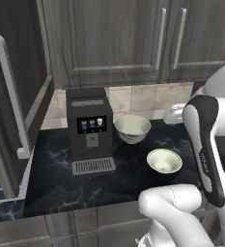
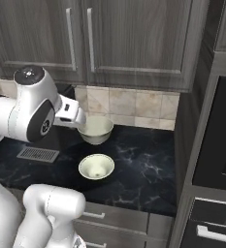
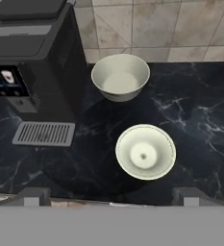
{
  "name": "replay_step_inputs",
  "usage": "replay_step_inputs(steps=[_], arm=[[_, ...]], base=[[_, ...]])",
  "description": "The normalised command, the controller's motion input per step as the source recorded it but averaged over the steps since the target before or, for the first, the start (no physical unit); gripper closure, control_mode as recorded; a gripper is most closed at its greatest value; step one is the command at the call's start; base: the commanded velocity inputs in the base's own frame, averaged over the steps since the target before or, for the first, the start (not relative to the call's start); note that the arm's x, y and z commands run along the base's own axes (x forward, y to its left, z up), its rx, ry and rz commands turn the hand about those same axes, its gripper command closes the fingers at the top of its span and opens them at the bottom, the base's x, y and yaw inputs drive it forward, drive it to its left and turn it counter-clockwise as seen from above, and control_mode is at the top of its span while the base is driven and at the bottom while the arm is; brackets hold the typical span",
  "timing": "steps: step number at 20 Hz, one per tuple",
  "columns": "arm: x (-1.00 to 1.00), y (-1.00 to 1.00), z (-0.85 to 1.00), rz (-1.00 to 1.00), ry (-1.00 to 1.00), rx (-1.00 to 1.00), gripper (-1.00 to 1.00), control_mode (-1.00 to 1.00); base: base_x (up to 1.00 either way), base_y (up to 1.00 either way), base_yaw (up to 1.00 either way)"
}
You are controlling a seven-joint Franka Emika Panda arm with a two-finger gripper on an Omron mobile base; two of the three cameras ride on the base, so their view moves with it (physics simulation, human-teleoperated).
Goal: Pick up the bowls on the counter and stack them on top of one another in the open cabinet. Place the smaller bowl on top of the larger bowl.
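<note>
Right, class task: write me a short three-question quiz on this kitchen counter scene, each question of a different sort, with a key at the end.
1. True or false: the smaller bowl already sits inside the larger bowl.
2. Multiple choice: what stands on the counter beside the bowls? A) a coffee machine B) a toaster C) a kettle
3. Fill in: the gripper hangs over the bowls with its jaws ____.

Key
1. False; the bowls stand apart on the counter, the larger one nearer the tiled wall.
2. A
3. open
</note>
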Motion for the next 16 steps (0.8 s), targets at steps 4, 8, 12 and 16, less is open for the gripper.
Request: replay_step_inputs(steps=[4,8,12,16], arm=[[0.28,-0.1,-0.13,-0.07,0.05,0.08,-1.0,-1.0],[0.09,-0.18,-0.13,-0.11,0.08,0.1,-1.0,-1.0],[0.0,-0.13,-0.15,-0.13,0.1,0.11,-1.0,-1.0],[0.03,-0.08,-0.18,-0.14,0.06,0.11,-1.0,-1.0]], base=[[0.0,0.0,0.0],[0.0,0.0,0.0],[0.0,0.0,0.0],[0.0,0.0,0.0]])
